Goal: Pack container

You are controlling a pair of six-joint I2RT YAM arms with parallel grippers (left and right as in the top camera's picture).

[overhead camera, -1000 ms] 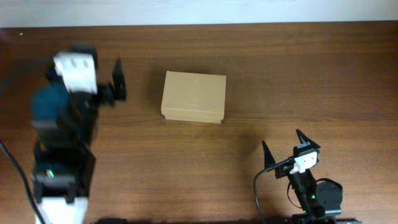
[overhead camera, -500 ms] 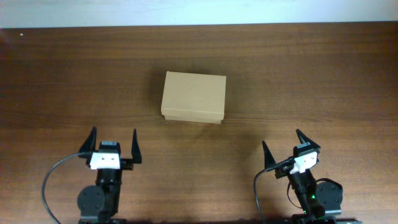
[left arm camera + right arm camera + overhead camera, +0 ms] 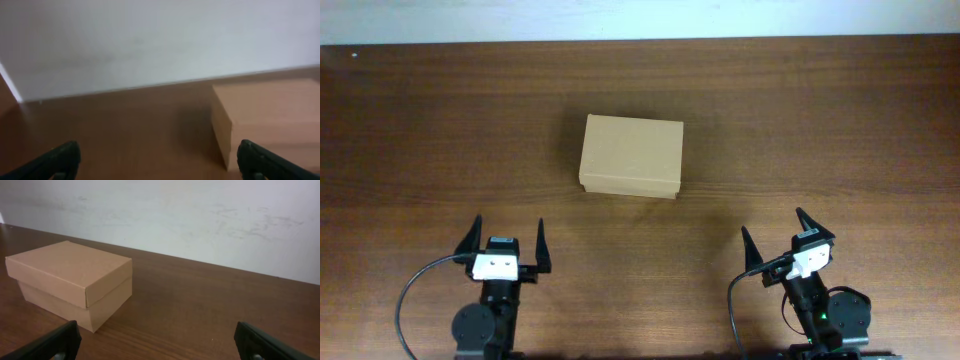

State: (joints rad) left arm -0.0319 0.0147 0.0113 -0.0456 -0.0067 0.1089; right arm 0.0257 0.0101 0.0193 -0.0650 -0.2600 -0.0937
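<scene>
The cardboard box [image 3: 631, 156] sits closed on the bench [image 3: 840, 120]. The left gripper [image 3: 509, 224] and right gripper [image 3: 772, 222] stand wide apart, holding nothing.

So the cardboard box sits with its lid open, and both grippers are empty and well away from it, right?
Not quite: the lid is shut, not open. The right wrist view shows the cardboard box with its lid down over the base. The left gripper and right gripper are indeed empty and away from it.
</scene>
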